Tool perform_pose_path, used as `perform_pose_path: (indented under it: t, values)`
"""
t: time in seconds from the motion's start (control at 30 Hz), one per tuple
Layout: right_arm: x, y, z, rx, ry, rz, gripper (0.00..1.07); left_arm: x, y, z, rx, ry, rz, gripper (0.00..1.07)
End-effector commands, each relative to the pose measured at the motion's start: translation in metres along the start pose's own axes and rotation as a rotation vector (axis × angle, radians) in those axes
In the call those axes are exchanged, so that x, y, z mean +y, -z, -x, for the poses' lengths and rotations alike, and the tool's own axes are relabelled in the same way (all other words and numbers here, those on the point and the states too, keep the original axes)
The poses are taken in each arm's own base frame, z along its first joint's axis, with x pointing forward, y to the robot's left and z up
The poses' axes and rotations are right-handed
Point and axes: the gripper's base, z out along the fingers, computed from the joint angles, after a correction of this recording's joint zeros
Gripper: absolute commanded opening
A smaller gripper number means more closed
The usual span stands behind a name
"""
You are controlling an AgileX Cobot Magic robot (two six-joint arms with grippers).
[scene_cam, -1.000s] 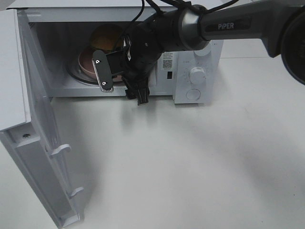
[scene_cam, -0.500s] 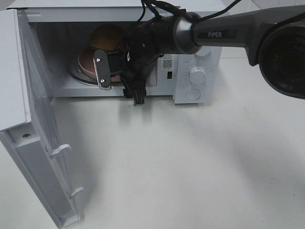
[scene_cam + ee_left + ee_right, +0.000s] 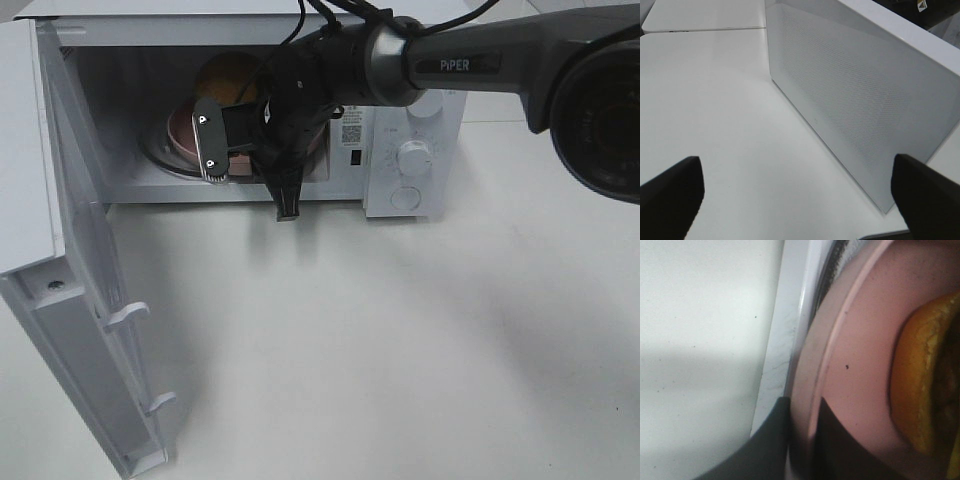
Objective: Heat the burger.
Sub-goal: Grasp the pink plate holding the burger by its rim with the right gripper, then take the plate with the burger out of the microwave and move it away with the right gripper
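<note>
**Exterior high view: plate with burger inside the open microwave**

Exterior high view is showing the microwave standing at the back of the white counter with its door swung wide open toward the left. The right arm is reaching across into the cavity, and its end effector is sitting at the front lip of the opening. Inside, the burger is resting on a pink plate, and the plate is lying over the turntable area, near the cavity's front edge.

Right wrist view is giving the grip detail: the right end effector is pinching the rim of the pink plate, one finger on each side of the rim. The burger is sitting on the plate close beside the grip, its bun edge filling that side of the frame.

Left wrist view is showing the left end effector spread wide, holding nothing, facing the outer side of the door.

Progress, as a judgement: door opening is done and the plate is inside. Left to do: drawing the plate with the burger out of the microwave and setting it down.
</note>
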Motion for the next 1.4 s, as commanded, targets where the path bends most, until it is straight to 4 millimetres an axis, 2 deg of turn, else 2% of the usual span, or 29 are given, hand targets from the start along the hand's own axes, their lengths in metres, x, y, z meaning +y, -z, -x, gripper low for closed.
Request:
perform_pose_path:
  t: [0.03, 0.4, 0.7, 0.93, 1.1, 1.4]
  values:
    - [-0.003, 0.007, -0.001, 0.005, -0.026, 0.016, 0.0, -0.001, 0.002, -0.001, -0.028, 0.004, 0.004, 0.94]
    - [-0.004, 0.019, 0.005, 0.002, 0.049, 0.035, 0.0, -0.001, 0.002, -0.001, -0.028, 0.004, 0.004, 0.94]
    - [-0.007, 0.04, 0.005, -0.018, 0.061, 0.004, 0.0, -0.001, 0.002, -0.001, -0.028, 0.004, 0.004, 0.94]
    - [0.004, 0.047, 0.003, -0.037, 0.099, -0.02, 0.0, -0.001, 0.002, -0.001, -0.028, 0.004, 0.004, 0.94]
    - [0.016, 0.059, 0.005, -0.073, 0.157, -0.082, 0.0, -0.001, 0.002, -0.001, -0.028, 0.004, 0.004, 0.94]
    - [0.027, 0.07, 0.003, -0.077, 0.188, -0.085, 0.0, -0.001, 0.002, -0.001, -0.028, 0.004, 0.004, 0.94]
